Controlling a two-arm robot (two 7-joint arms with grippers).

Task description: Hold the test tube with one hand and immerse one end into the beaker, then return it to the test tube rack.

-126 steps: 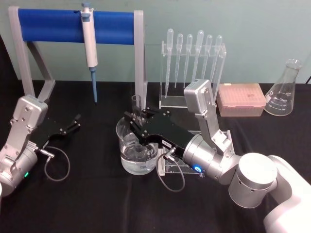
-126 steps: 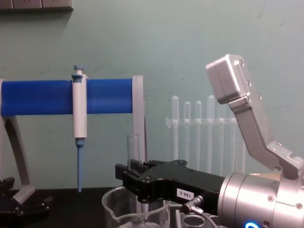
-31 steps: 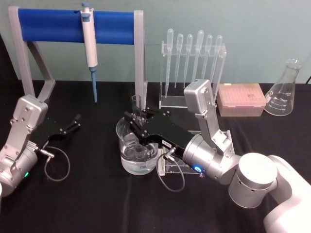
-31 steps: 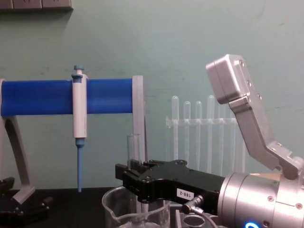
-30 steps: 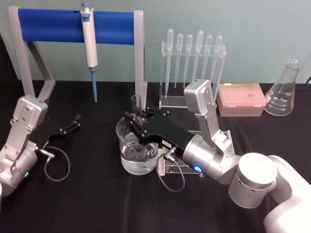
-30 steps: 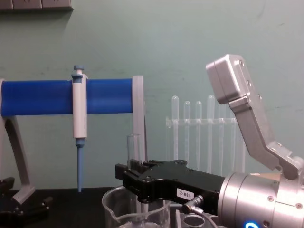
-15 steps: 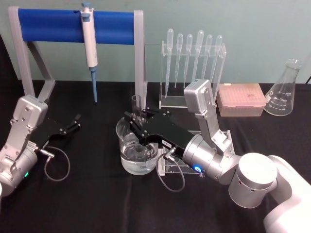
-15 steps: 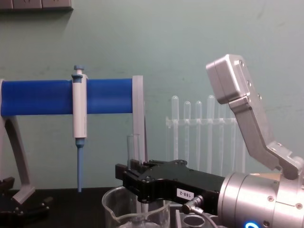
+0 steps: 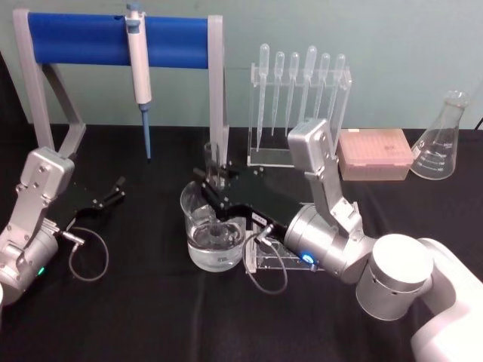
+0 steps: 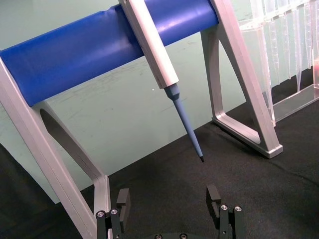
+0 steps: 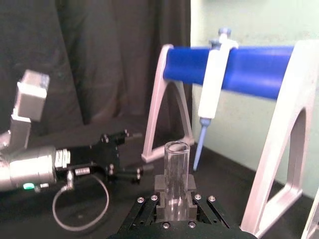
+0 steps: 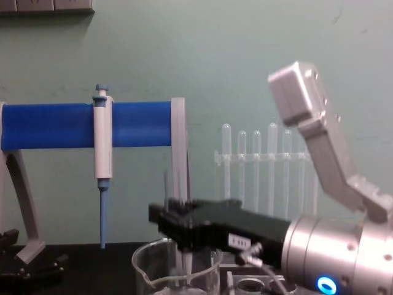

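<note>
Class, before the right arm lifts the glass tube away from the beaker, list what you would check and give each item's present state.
1. Right gripper shut on the clear glass test tube: ok.
2. Test tube upright: ok.
3. Tube's lower end inside the wide clear glass beaker holding liquid: ok.
4. Tube's tip below the liquid surface: cannot tell.
5. Left gripper open, parked away near the blue-barred stand: ok.
6. White-and-blue pipettor hangs left of the tube's upward path: ok.

Silver cylindrical wrists, grey boxy links, white rounded shell; black grippers [image 9: 213, 192] with small screws, a white label, looped grey cables, blue and green lights.
</note>
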